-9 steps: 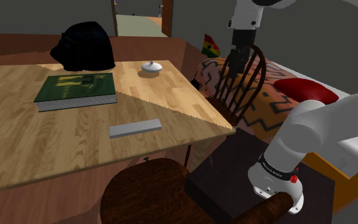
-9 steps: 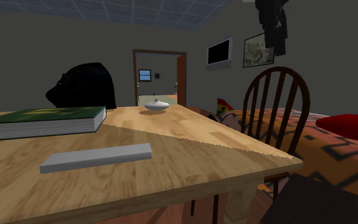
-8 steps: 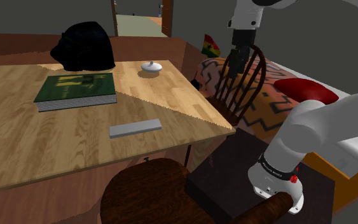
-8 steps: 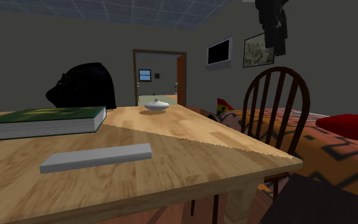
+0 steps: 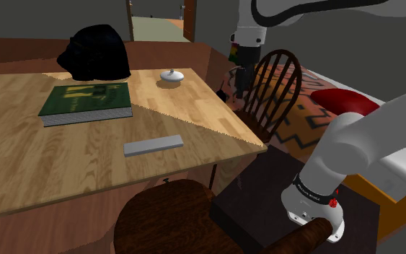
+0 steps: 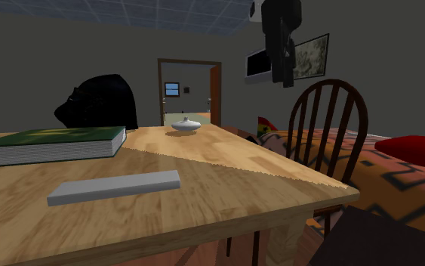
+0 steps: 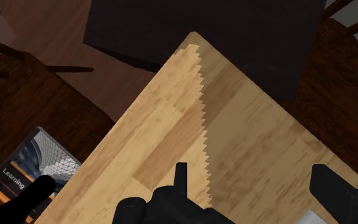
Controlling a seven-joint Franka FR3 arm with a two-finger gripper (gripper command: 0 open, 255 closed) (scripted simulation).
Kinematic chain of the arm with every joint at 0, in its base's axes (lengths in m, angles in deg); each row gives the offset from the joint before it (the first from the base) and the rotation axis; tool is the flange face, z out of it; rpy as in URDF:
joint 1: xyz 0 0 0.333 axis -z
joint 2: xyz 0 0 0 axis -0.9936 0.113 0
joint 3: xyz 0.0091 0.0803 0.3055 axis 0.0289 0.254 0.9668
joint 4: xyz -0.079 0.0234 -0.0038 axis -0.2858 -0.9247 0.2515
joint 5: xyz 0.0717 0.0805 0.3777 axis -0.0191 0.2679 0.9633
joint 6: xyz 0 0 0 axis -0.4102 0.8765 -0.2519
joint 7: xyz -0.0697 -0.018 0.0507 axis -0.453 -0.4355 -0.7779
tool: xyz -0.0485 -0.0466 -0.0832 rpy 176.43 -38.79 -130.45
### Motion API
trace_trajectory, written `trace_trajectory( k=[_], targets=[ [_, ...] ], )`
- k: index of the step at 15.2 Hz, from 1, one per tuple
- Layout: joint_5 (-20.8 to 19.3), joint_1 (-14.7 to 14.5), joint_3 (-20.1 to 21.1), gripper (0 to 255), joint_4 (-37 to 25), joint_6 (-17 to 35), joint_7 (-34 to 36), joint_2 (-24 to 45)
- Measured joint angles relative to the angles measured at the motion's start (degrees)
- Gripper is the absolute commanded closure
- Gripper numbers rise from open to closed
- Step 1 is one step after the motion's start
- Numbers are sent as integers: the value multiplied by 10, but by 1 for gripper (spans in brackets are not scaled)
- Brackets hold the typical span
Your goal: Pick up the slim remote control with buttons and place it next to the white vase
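Jaws apart, empty, prob. over table [image 7: 171, 127] edge; remote [image 5: 153, 145] flat, well away.

The tabletop [image 5: 21, 162] has one grey remote [image 5: 153, 145], one green book [image 5: 86, 101], one small white vase [image 5: 171, 76] and one black lump [image 5: 93, 52]. There are two brown chairs, a near chair [image 5: 172, 220] and a far chair [image 5: 270, 86].

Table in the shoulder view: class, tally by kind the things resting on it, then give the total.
Book: 1
Remote: 1
Vase: 1
Black lump: 1
Total: 4
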Motion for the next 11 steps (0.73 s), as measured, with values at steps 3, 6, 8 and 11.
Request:
trace_trajectory(
  k=[3,6,8,11],
  targets=[
    [4,-18,15,0,-14,47,-15,51],
    [8,-37,35,0,-27,90,-24,98],
    [8,-47,46,0,-36,121,-33,132],
    [5,-62,62,0,-51,161,-44,178]
  ],
)
